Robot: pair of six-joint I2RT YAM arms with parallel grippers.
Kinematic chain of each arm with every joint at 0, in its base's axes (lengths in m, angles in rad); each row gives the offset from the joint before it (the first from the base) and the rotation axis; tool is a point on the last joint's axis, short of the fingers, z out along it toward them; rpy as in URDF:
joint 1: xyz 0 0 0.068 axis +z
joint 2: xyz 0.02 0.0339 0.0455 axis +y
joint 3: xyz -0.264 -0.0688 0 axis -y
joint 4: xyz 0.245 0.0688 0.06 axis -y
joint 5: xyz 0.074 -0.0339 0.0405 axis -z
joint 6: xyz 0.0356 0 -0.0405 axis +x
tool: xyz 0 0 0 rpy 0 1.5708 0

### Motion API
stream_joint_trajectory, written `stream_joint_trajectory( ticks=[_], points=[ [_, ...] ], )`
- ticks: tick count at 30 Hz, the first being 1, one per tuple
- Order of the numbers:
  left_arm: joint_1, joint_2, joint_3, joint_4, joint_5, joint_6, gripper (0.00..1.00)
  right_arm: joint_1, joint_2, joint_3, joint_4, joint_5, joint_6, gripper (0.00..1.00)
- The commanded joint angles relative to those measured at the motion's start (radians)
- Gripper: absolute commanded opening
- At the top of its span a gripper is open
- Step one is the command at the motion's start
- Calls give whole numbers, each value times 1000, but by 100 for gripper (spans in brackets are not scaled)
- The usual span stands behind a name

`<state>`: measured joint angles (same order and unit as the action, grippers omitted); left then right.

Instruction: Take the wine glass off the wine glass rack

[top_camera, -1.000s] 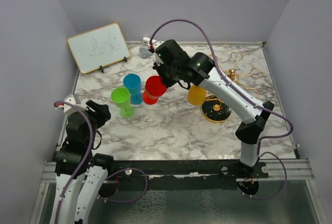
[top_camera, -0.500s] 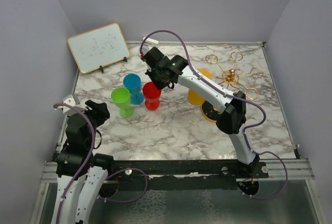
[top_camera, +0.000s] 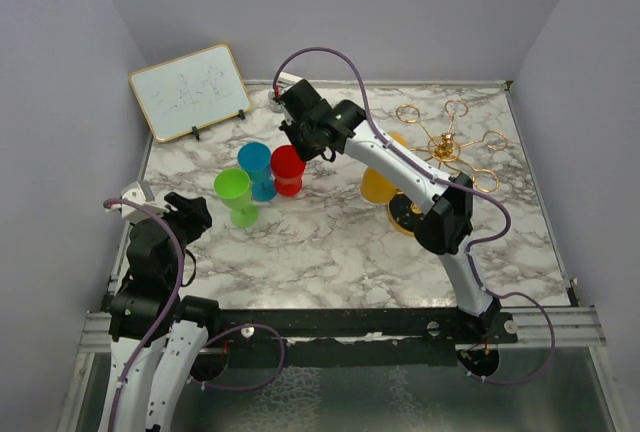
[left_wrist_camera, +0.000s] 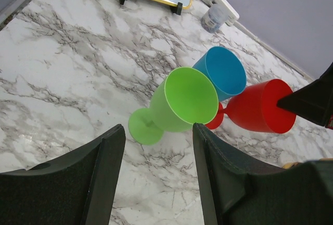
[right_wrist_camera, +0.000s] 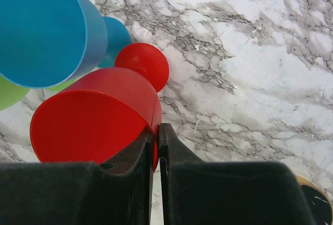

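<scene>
The red wine glass (top_camera: pixel 288 170) is off the rack and upright, bowl opening upward and round foot down on the marble, just beside a blue glass (top_camera: pixel 256 164). Its rim is pinched between the right gripper's (right_wrist_camera: pixel 157 131) fingers. The wine glass rack (top_camera: pixel 445 147), a gold wire stand with looped arms radiating from a central post, stands well apart to the right on its round black gold-rimmed base (top_camera: pixel 410 216).

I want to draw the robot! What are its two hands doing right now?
Left hand: open, holding nothing.
Right hand: closed on the red glass.
</scene>
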<state>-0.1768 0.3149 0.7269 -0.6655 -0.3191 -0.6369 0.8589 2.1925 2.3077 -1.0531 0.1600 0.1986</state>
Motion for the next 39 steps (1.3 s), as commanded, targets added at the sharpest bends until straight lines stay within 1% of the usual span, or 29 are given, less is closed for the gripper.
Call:
stream_joint_trajectory(
  ticks=[1,6,10,13,19,25,29,31,35,37,39],
  points=[
    [5,2,-7,28,-2,9,57,-1,24,30,55,-36,11,9],
    [5,3,-7,30,2,8,57,-1,21,23,64,-27,11,10],
    [5,3,-7,30,2,10,57,-1,16,7,75,-26,10,15],
    [5,4,-7,30,2,9,57,-1,7,-13,91,-27,11,20],
    [5,6,-9,32,2,10,57,-1,-29,-46,107,-23,17,21],
    [5,9,-8,31,3,9,57,-1,-152,-132,147,-22,30,22],
    [5,13,-8,31,5,9,57,-1,-263,-199,199,-78,54,26],
    [5,14,-7,31,5,9,57,-1,-319,-230,231,-110,69,29],
    [6,18,-7,28,5,9,57,-5,-424,-259,250,-165,127,32],
    [4,21,-6,26,8,9,57,-25,-485,-274,248,-183,176,34],
    [4,22,-6,25,9,9,57,-70,-566,-319,259,-195,214,38]
  ],
)
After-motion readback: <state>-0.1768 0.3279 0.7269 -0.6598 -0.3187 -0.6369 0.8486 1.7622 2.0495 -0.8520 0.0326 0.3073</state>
